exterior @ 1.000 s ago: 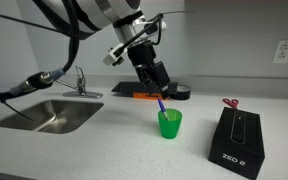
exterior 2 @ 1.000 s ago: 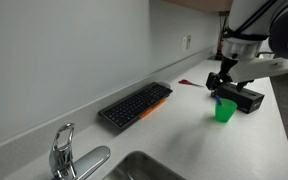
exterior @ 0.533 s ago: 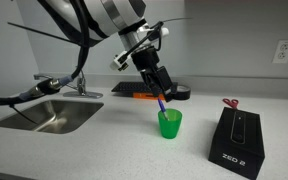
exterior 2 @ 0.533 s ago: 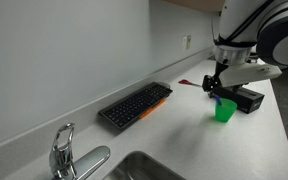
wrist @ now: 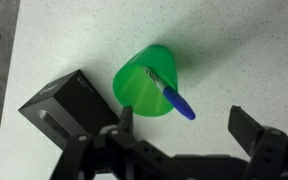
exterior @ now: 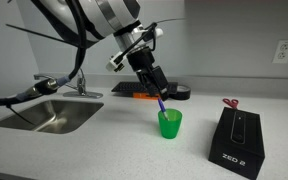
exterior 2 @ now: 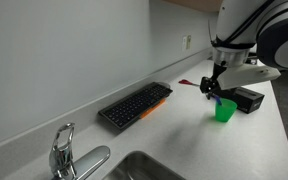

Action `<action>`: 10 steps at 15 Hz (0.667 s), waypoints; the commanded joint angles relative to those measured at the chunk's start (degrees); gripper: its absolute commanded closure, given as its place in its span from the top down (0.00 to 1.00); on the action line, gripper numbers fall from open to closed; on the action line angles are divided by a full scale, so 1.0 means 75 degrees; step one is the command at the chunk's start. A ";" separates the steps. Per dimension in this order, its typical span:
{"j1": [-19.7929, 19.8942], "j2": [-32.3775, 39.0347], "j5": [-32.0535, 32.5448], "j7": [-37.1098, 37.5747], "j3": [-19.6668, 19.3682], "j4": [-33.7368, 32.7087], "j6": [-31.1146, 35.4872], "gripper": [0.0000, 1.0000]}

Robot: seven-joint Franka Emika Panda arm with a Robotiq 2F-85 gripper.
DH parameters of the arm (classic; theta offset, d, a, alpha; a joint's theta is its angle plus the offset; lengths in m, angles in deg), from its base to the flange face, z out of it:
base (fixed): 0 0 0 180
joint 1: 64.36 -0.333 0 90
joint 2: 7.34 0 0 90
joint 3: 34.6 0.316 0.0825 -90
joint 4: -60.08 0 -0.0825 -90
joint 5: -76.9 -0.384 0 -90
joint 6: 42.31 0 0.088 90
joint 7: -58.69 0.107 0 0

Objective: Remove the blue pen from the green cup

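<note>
Far left, sink (exterior: 49,115) set into the white counter; keyboard (exterior 2: 136,104) lying against the far wall. Right of the sink, gripper (exterior: 157,91) held tilted just above the green cup (exterior: 170,124); jaws seen spread in the wrist view, with fingers (wrist: 246,125) standing either side of the blue pen (wrist: 179,103) and no contact visible. Pen leaning in the cup, blue end projecting over the rim toward the gripper. Black ZED 2 box (exterior: 238,140) noted right of the cup, apart from it; red scissors (exterior: 230,103) beyond the box.
</note>
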 commanded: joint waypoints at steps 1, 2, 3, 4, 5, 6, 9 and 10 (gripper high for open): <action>-0.0227 0.0191 0.0705 0.0769 -0.0046 -0.0121 -0.0190 1.00; -0.0264 0.0236 0.0847 0.0929 -0.0052 -0.0099 -0.0167 1.00; -0.0301 0.0273 0.0965 0.1055 -0.0060 -0.0087 -0.0180 1.00; -0.0342 0.0311 0.1057 0.1161 -0.0070 -0.0066 -0.0168 1.00; -0.0375 0.0343 0.1196 0.1366 -0.0077 -0.0042 -0.0126 0.75; -0.0406 0.0374 0.1307 0.1520 -0.0088 -0.0029 -0.0105 0.72; -0.0498 0.0433 0.1511 0.1838 -0.0114 -0.0002 -0.0068 0.49; -0.0518 0.0444 0.1561 0.1919 -0.0122 0.0007 -0.0044 0.40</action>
